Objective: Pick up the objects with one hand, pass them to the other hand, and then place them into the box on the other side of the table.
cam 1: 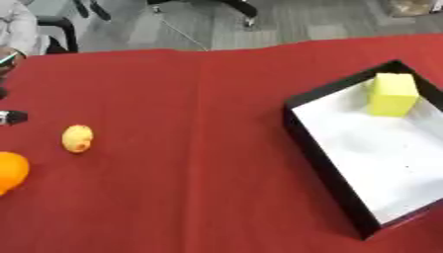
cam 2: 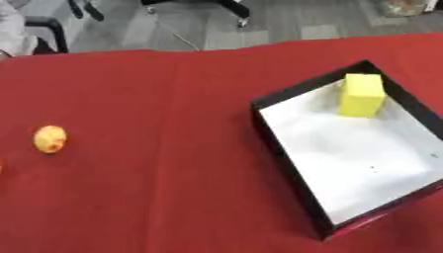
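One black box (cam 2: 286,148) with a white floor sits on the red tablecloth (cam 1: 190,148), and one yellow block (cam 2: 361,95) stands upright inside it, in its far corner. Two fruit-like things lie well to the left of the box: one small yellow-orange one (cam 1: 77,138), and one larger orange one (cam 1: 10,171) nearer the camera at the left edge. Only a dark gripper tip shows, at the left edge of the left eye view, so the state of the robot hands cannot be told.
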